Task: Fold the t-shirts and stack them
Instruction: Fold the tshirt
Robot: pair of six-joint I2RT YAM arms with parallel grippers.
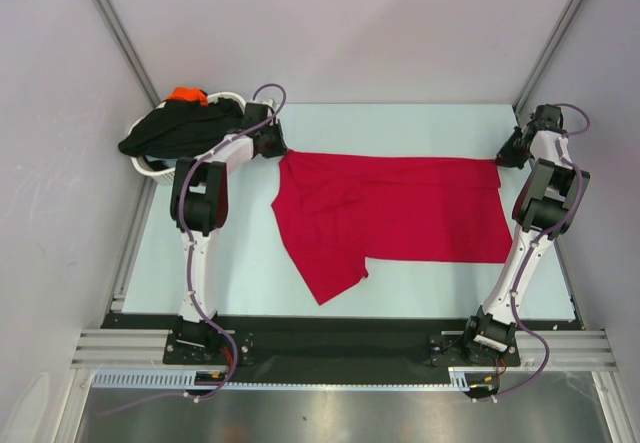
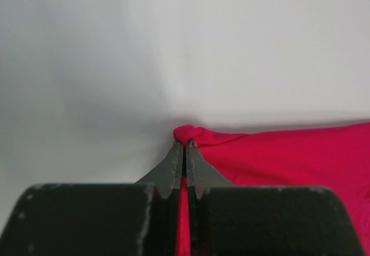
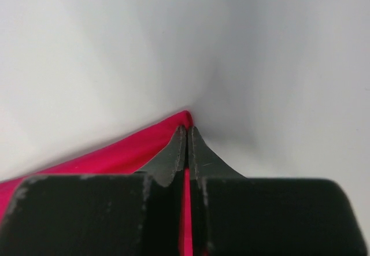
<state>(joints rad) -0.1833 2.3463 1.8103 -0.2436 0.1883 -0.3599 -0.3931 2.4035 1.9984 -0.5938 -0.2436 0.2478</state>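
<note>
Pale table (image 1: 230, 283) bears red t-shirt (image 1: 400, 213) spread out; left gripper (image 2: 185, 146) and right gripper (image 3: 187, 130) each clamp a far corner; best drawn nearward together, taut, so edges meet squarely.

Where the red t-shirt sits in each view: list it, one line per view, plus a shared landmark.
Top external: red t-shirt spread across the table.
Left wrist: lower right, corner pinched by the left gripper.
Right wrist: lower left, corner pinched by the right gripper.
Landmark: the two pinched corners, on the shirt's far edge in the top view.
</note>
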